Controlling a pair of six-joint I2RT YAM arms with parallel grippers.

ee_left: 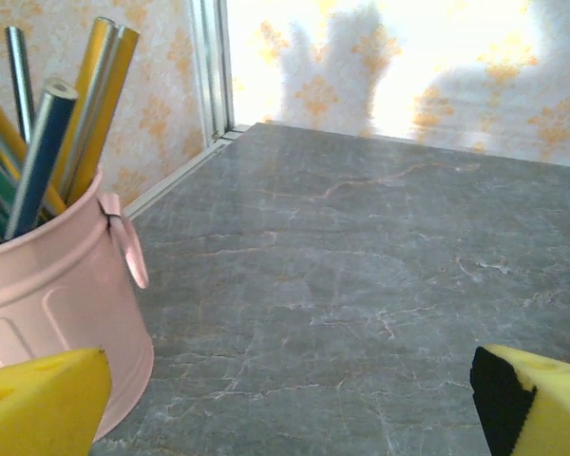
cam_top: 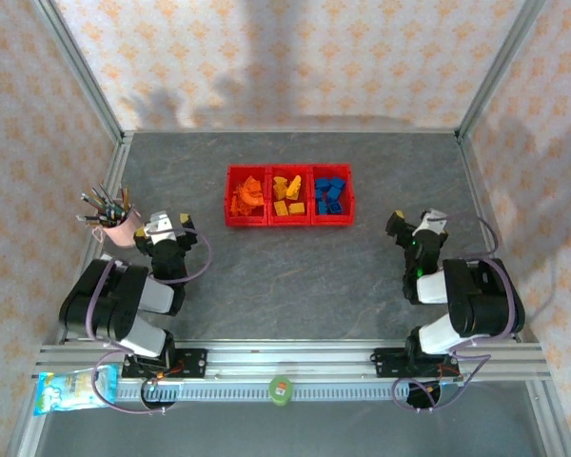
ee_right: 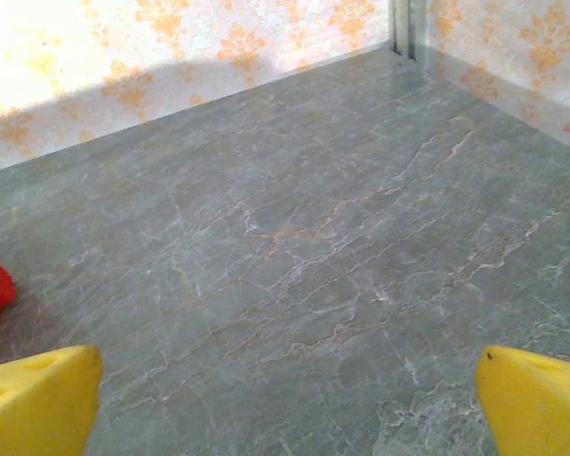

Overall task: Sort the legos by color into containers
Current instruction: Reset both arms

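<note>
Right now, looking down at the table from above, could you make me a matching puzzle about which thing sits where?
Things:
1. orange legos
2. yellow legos
3. blue legos
4. pink cup of pens

Places:
A. right bin
B. beside the left gripper
C. left bin
D. middle bin

Pairs: 1-C, 2-D, 3-A, 4-B

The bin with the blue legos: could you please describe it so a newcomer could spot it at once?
On the grey table, a row of three joined red bins sits toward the far side. Take the bin at the row's right end. It alone holds blue legos; the middle bin holds yellow legos, the left bin orange legos.
</note>
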